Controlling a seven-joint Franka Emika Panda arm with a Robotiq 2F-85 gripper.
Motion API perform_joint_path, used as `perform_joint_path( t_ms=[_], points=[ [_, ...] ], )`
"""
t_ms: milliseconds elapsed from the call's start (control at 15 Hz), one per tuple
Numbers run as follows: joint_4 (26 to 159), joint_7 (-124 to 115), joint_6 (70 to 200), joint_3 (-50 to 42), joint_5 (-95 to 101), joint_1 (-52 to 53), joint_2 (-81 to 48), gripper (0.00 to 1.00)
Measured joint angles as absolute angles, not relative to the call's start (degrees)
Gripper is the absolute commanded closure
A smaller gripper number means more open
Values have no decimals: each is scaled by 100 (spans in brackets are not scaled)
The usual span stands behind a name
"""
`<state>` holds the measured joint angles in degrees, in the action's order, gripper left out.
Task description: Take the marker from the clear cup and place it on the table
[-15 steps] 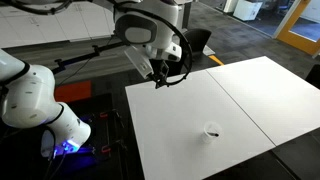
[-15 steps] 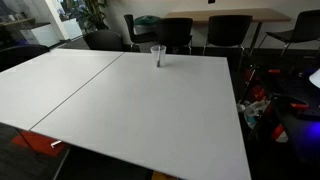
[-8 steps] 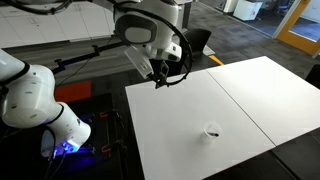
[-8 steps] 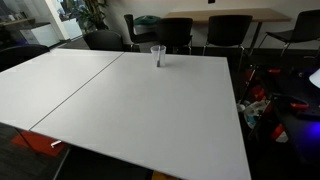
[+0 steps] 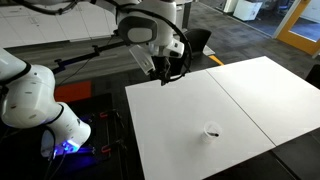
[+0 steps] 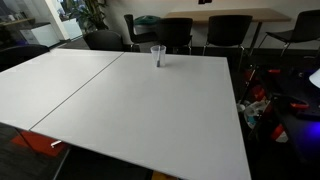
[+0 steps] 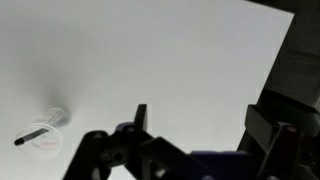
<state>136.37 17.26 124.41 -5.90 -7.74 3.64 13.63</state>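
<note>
The clear cup (image 5: 212,130) stands on the white table (image 5: 250,95) near its front part, with the dark marker (image 5: 213,128) in it. In an exterior view the cup (image 6: 158,54) stands at the table's far edge (image 6: 120,90) with the marker inside, hard to make out. In the wrist view the cup (image 7: 50,130) is at the lower left with the marker (image 7: 32,134) sticking out of it. My gripper (image 5: 167,75) hangs open and empty above the table's far corner, well away from the cup. Its fingers (image 7: 205,120) show spread wide over bare table.
A thin seam (image 5: 238,105) splits the tabletop into two panels. Dark chairs (image 6: 180,30) and a wooden table (image 6: 235,14) stand beyond the cup. The robot base and cables (image 5: 60,135) lie beside the table. Red items (image 6: 262,100) lie on the floor.
My gripper has shifted slightly to the right above the table's corner. The cup and marker have not moved.
</note>
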Motion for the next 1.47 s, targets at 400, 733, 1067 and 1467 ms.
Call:
perform_joint_path(
  t_ms=[400, 733, 1067, 1467],
  points=[
    [13544, 119, 14168, -176, -713, 344, 767, 0],
    [13057, -1907, 15153, -40, 49, 239, -13, 0],
    [12287, -4173, 15284, -306, 1307, 211, -823, 0],
    [11913, -5028, 15283, -537, 1765, 296, -1166, 0]
  ],
)
